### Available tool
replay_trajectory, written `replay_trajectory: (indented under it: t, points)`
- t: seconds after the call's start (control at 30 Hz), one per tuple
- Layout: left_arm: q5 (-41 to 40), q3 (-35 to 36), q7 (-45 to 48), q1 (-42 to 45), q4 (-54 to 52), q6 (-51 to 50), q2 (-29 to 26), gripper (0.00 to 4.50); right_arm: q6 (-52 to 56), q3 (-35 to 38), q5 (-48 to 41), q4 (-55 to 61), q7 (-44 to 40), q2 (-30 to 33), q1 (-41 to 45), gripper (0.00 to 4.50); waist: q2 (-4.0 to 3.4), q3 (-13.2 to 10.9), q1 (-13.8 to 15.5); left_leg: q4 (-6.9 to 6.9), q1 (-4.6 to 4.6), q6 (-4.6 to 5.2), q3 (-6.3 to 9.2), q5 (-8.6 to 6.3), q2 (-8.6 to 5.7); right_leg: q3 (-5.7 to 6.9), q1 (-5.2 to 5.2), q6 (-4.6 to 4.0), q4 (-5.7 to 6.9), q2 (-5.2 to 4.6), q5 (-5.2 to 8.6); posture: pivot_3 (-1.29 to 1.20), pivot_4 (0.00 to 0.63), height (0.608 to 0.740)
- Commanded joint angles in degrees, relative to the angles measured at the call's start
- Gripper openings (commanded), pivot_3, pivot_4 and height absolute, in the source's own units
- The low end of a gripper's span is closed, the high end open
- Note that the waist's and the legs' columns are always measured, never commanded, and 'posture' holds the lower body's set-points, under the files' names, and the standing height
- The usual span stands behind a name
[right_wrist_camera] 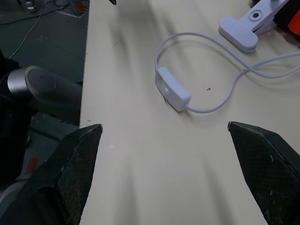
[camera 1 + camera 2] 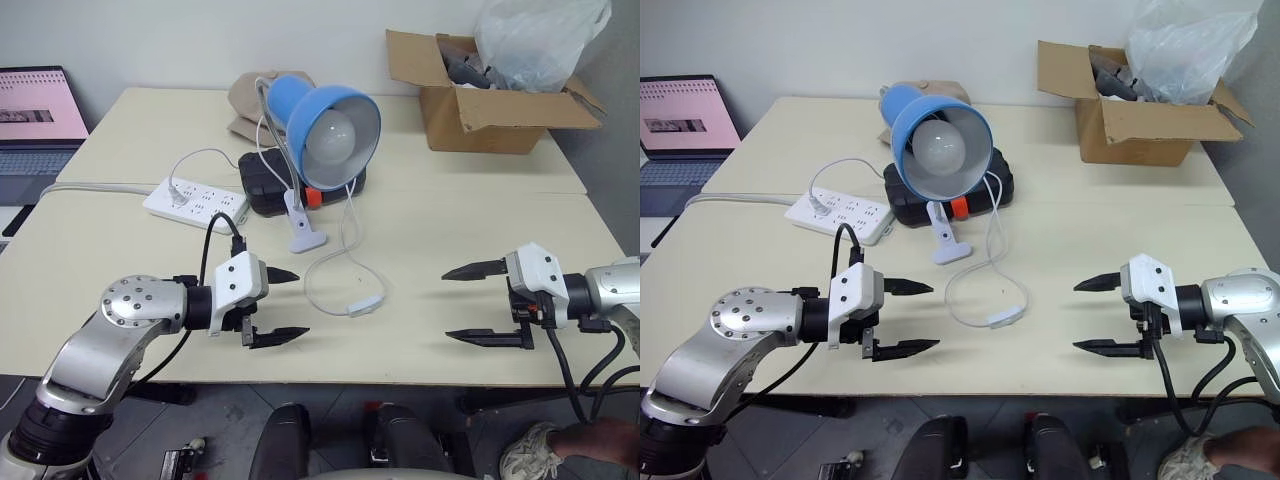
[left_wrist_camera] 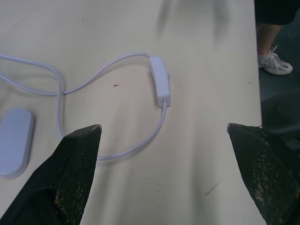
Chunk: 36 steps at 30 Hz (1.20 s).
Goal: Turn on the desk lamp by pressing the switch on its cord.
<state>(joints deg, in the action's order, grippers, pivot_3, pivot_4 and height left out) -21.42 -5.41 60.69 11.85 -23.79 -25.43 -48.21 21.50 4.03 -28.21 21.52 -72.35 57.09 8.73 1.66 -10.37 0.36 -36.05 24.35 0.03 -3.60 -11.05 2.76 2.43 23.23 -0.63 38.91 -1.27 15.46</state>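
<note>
The switch (image 2: 365,306) lies near the tabletop's front edge, between the left gripper (image 2: 278,306) and right gripper (image 2: 474,303), both spread wide, nothing held. One fingertip should be lowered squarely onto its button.

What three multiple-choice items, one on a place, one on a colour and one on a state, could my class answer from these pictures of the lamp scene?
1. Where does the switch lie?
A. on the table between the two grippers
B. inside the cardboard box
C. on top of the power strip

2. What colour is the desk lamp shade?
A. red
B. blue
C. green

3. How does the left gripper stand?
A. shut on the cord
B. shut on nothing
C. open, holding nothing

Answers:
1 A, it rests on bare tabletop between the left gripper and the right gripper.
2 B, the dome is blue.
3 C, its fingers stand wide apart above the table.
</note>
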Motion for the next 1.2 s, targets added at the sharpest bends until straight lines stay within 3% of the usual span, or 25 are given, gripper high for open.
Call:
replay_trajectory:
  t: [0.03, 0.2, 0.63, 1.1, 1.2]
  points:
    - [2.47, -4.08, 0.19, 2.64, 2.76, 2.71, 2.91, 4.47, 1.03, 0.89, -0.73, 2.75, 0.92, 0.37, 0.21, 4.5, 0.0, 0.0, 0.09, 0.0, 0.0, 0.0, 0.0, 0.0, 0.0, 0.0, 0.0, 0.0, 0.0, 0.0, 0.0, 0.0, 0.15, 0.74]
    - [8.13, -9.4, -1.92, 4.41, 6.89, 6.62, 7.56, 4.47, 2.51, 1.94, -1.17, 4.78, 2.17, 0.76, -0.88, 4.5, 0.01, 0.0, 0.14, -0.02, 0.01, 0.0, -0.01, 0.0, -0.02, -0.03, -0.01, 0.02, -0.01, 0.0, -0.01, 0.0, 0.15, 0.74]
    - [14.68, -14.72, -5.49, 8.47, 18.78, 12.34, 18.39, 4.47, 6.48, 4.48, -2.99, 9.72, 4.9, 1.43, -3.01, 4.5, 0.02, 0.01, 0.25, -0.05, 0.01, 0.01, 0.02, 0.0, -0.02, -0.01, -0.02, 0.06, 0.02, 0.01, -0.03, 0.0, 0.15, 0.74]
    - [17.15, -14.93, -4.96, 9.9, 25.55, 17.12, 21.76, 4.47, 7.98, 4.59, -3.22, 11.15, 5.94, 1.83, -2.8, 4.5, 0.03, 0.02, 0.28, -0.09, 0.02, 0.01, 0.02, 0.01, -0.03, -0.02, -0.04, 0.09, 0.02, 0.01, -0.05, 0.0, 0.15, 0.74]
    - [16.94, -15.13, -4.94, 9.71, 25.38, 16.98, 22.51, 4.02, 7.84, 4.4, -3.11, 11.02, 5.82, 1.93, -2.74, 4.5, 0.03, 0.02, 0.28, -0.09, 0.02, 0.01, 0.03, 0.01, -0.03, -0.02, -0.04, 0.09, 0.02, 0.02, -0.06, 0.0, 0.15, 0.74]
